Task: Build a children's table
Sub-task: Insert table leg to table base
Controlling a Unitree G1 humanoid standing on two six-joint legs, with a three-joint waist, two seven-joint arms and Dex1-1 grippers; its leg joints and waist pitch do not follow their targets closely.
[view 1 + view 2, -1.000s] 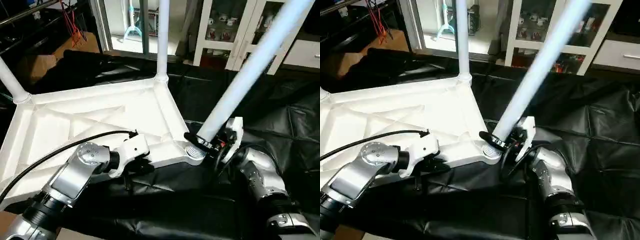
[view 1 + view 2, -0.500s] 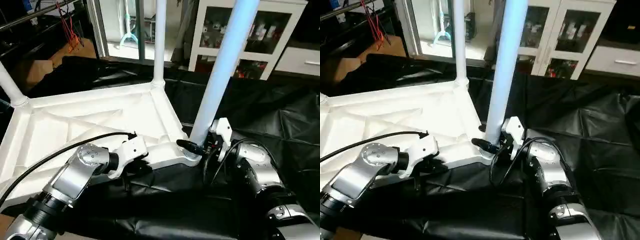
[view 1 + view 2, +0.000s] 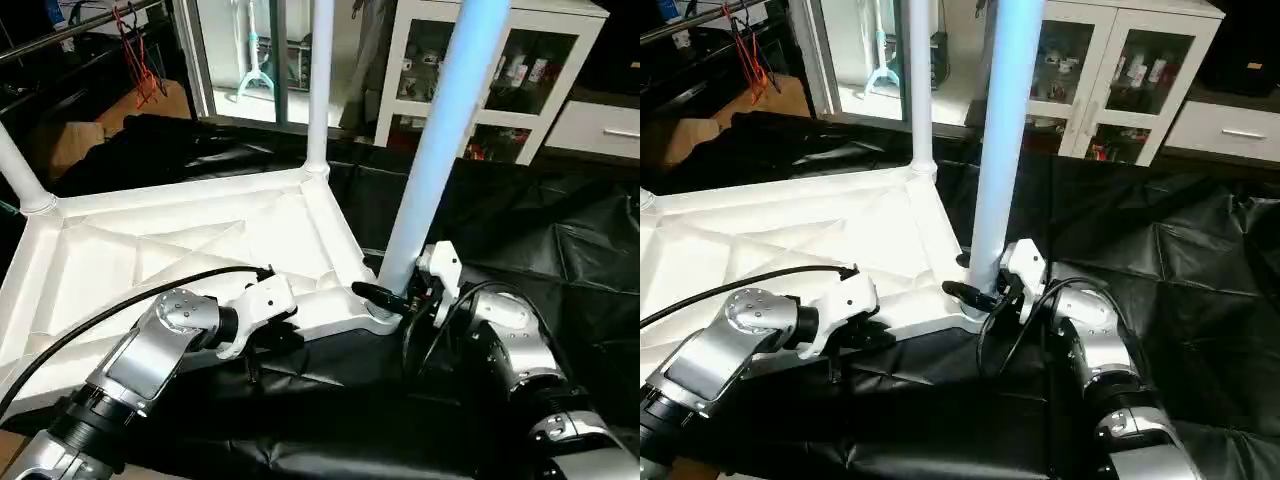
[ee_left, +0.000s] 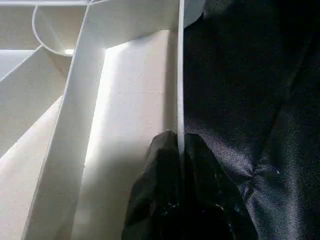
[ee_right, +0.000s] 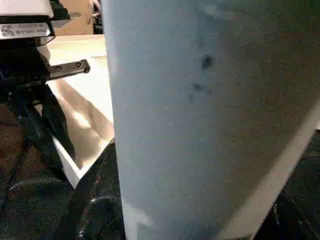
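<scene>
From the head camera's left eye, the white tabletop (image 3: 190, 240) lies underside up on a black sheet (image 3: 560, 240), its ribs showing. Two legs already stand in the far sockets, one at the far corner (image 3: 320, 80) and one at the left edge (image 3: 22, 170). The right arm reaches in from the lower right, wrist bent toward the near corner socket (image 3: 378, 312), where the right pincer (image 3: 392, 297) grips the base of a third leg (image 3: 440, 140), which stands almost upright with a slight lean to the right. The left arm stretches across from the lower left, forearm low, the left pincer (image 3: 268, 338) at the tabletop's near rim.

In the left wrist view, the two black fingers (image 4: 162, 175) are pressed together on the thin upright rim (image 4: 180, 75), one on each side.

In the right wrist view, the pale leg looms close against one black finger (image 5: 97, 200), the pincer about half open around it.
</scene>
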